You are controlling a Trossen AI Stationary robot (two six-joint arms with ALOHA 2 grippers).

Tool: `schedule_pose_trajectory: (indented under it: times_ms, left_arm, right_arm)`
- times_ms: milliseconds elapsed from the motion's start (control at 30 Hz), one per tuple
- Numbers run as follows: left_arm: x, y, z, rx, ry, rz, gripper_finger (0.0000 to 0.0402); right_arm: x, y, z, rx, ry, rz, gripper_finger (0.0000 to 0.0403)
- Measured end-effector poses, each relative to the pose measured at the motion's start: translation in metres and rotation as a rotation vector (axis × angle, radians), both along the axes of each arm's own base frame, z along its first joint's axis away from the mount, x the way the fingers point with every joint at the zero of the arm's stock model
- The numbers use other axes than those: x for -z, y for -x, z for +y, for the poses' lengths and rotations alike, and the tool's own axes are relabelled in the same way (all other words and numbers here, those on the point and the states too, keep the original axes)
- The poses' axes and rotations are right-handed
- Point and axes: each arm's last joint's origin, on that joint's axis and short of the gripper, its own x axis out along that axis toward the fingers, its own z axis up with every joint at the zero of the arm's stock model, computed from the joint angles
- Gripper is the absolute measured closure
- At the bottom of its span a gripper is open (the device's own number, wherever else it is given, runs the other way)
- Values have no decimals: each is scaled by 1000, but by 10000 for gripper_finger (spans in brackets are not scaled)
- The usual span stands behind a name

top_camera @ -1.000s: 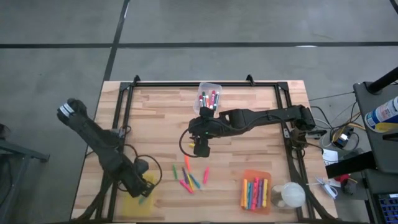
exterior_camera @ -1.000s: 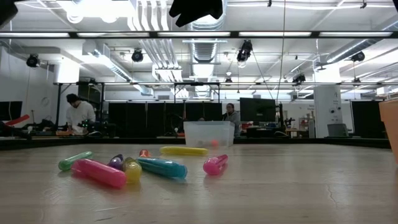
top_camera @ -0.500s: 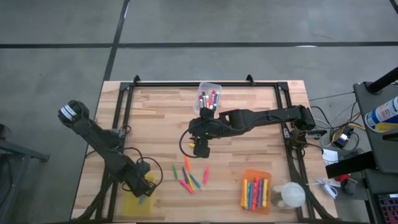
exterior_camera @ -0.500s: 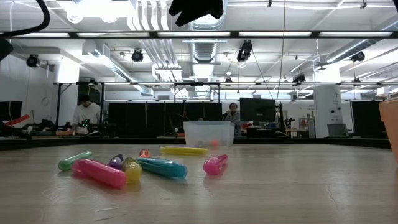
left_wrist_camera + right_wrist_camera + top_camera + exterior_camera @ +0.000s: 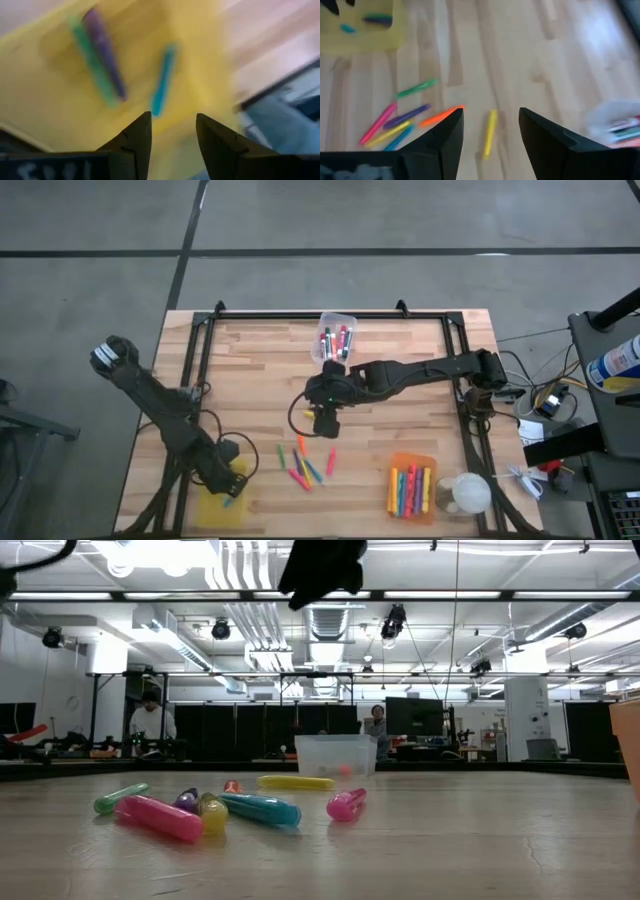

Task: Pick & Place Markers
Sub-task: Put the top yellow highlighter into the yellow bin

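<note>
Loose markers point(image 5: 305, 463) lie on the wooden counter point(image 5: 250, 370); a person point(image 5: 150, 720) has walked, perhaps rightward; the left claw opened.

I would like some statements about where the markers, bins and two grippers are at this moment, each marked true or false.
1. The left gripper is above the yellow plastic bin. True.
2. The yellow bin holds no markers. False: the left wrist view shows a green, a purple and a blue marker in it.
3. The right gripper holds a yellow marker. False: its fingers are open and empty; that marker lies on the wooden table.
4. The clear plastic bin contains markers. True.
5. The orange plastic bin is empty. False: several markers lie inside.
</note>
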Motion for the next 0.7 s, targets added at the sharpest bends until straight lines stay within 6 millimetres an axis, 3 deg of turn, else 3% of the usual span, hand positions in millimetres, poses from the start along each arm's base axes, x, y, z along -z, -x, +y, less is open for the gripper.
schedule_pose_trajectory:
  times_ms: [433,700]
  left_arm:
    - [-82,1,29,-296,-187,-662,255]
    - [-114,4,39,-370,-239,-921,255]
  right_arm:
    - [78,4,0,6,-64,43,218]
    - [131,2,-3,15,-58,132,218]
